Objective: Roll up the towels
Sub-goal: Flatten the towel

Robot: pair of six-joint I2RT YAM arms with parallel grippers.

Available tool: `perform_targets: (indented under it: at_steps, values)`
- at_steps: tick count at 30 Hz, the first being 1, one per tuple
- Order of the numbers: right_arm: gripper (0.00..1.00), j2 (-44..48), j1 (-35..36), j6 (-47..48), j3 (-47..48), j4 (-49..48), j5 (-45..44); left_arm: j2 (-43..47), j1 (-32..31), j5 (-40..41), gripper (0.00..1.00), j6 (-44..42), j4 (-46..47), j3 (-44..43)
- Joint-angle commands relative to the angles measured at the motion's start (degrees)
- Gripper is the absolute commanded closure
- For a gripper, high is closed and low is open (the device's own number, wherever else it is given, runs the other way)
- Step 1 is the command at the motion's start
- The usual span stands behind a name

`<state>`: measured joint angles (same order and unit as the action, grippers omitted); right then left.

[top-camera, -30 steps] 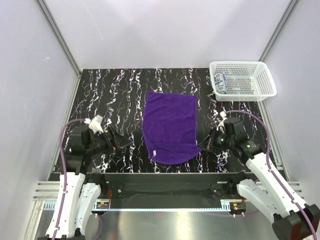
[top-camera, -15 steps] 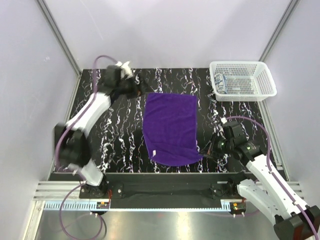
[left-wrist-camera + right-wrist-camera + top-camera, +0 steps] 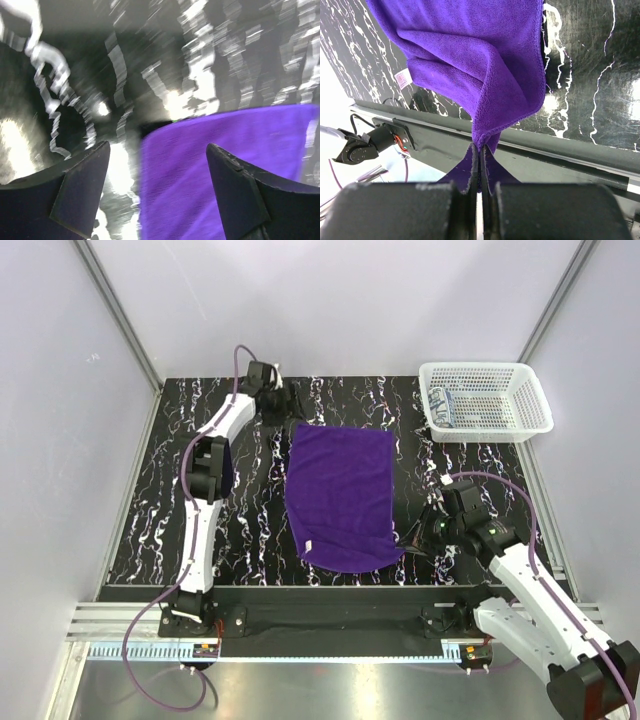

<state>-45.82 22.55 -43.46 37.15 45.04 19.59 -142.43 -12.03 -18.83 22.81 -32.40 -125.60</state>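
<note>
purple towel (image 3: 340, 495) spread mid black white-veined tabletop (image 3: 230, 490) | near-right corner pinched in clenched right claw (image 3: 481, 150) | left claw (image 3: 157, 170) released, jaws wide over far-left corner | pale lilac walls (image 3: 350, 300)

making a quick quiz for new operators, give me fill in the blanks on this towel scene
1. The left gripper hovers at the far left corner of the purple towel with its jaws ____.
2. The right gripper is shut on that towel's near ____ corner.
3. The patterned towel lies inside the white ____.
Missing words: open; right; basket.
</note>
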Motion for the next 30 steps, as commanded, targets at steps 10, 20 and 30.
perform_targets:
  at_steps: [10,20,30]
  values:
    - [1.0,-0.4,0.6,-0.7,-0.5,-2.3,-0.5,-2.1,-0.2,-8.8,0.26,-1.5,1.0,0.5]
    - [1.0,0.6,0.5,-1.1,-1.9,-1.8,-0.4,-4.8,-1.8,-10.4,0.59,-1.2,0.8,-0.7]
    - [1.0,-0.7,0.5,-1.0,-1.5,-4.1,-0.9,-0.8,0.2,-7.4,1.0,1.3,1.9,3.0]
